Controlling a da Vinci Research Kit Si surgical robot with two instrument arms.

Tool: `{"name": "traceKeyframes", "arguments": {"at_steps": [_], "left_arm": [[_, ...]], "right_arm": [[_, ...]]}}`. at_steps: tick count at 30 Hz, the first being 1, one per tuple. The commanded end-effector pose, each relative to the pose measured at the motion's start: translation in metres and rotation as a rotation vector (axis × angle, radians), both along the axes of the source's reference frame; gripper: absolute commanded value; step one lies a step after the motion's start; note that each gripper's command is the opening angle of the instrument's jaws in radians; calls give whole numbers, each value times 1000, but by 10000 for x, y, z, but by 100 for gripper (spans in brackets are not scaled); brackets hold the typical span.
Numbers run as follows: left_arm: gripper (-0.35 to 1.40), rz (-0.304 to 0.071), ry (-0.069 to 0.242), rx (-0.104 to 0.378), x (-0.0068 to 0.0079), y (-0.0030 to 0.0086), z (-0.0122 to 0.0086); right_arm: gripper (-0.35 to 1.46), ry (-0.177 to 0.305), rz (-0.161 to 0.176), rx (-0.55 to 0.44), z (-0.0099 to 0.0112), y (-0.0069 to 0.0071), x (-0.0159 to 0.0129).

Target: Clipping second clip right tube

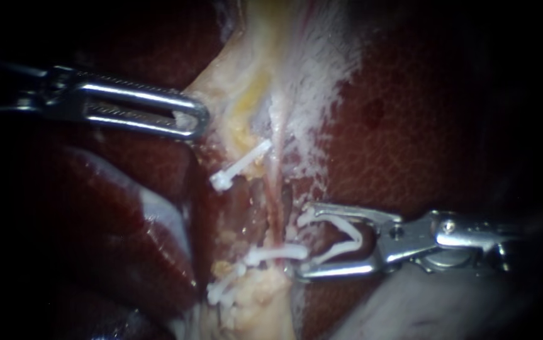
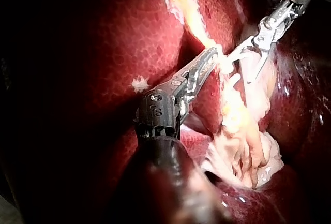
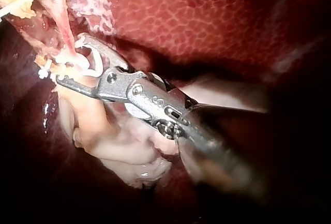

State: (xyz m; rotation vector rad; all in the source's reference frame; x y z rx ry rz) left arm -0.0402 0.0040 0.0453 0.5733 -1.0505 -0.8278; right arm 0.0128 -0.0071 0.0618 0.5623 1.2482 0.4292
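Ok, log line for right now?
right instrument: holds open clip at tube, beside placed clip | left instrument: jaws shut on pale tissue | open clip: not yet closed

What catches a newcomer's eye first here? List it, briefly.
The right instrument carries an open white clip right beside the thin tube in the middle. Nearby, other white clips already sit on the tissue. At upper left, the left instrument grips the pale tissue against dark red liver.

Backdrop: dark red liver [image 1: 422,145], wet sheen.
Light pools at centre of the endoscope view; edges and corners fall to black. Mottled surface in wrist views.
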Motion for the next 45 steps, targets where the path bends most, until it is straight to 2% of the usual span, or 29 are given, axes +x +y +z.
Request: {"name": "traceKeyframes", "arguments": {"at_steps": [1, 8, 16, 29, 32, 38, 45], "left_arm": [[-35, 1, 3, -7, -1, -1, -2], [-35, -2, 4, -7, -1, -4, -7], [-35, -3, 2, -8, -1, -4, -7], [-35, -4, 2, -8, -1, -5, -7], [-35, -3, 2, -8, -1, -5, -6], [-35, -3, 2, -9, -1, -5, -5], [-35, -3, 2, -9, -1, -5, -4]], "right_arm": [[60, -2, 2, 7, 3, -1, 2], [60, -4, 1, 32, 15, -4, 17], [59, 5, -20, 53, 10, -7, 32], [56, 4, -21, 66, 9, -8, 42], [51, 9, -34, 76, 9, -8, 42], [38, 31, -88, 110, 8, -10, 38], [37, 42, -115, 116, 8, -10, 38]]}}
